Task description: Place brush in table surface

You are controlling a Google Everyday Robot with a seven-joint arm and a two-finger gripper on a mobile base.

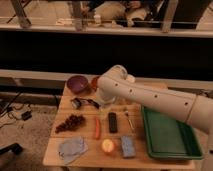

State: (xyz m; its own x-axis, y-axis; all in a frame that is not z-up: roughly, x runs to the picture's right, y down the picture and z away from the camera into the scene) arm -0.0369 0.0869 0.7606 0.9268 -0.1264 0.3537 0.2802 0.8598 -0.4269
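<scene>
The brush (79, 103) lies on the light-brown table surface (85, 161) at the back left. Its round pale-rimmed head points left and its dark handle runs right. My gripper (101, 102) is well above the table at the handle's right end, under the white arm (150, 97), which reaches in from the right. The arm's bulk hides most of the gripper, and I cannot tell whether it touches the handle.
A purple bowl (77, 83) and a red bowl (93, 82) stand behind the brush. Grapes (70, 122), a carrot (97, 127), a black bar (113, 122) and a spoon (129, 120) lie mid-table. A grey cloth (71, 148), a fruit (107, 146) and a blue sponge (127, 146) lie in front. A green tray (167, 132) sits right.
</scene>
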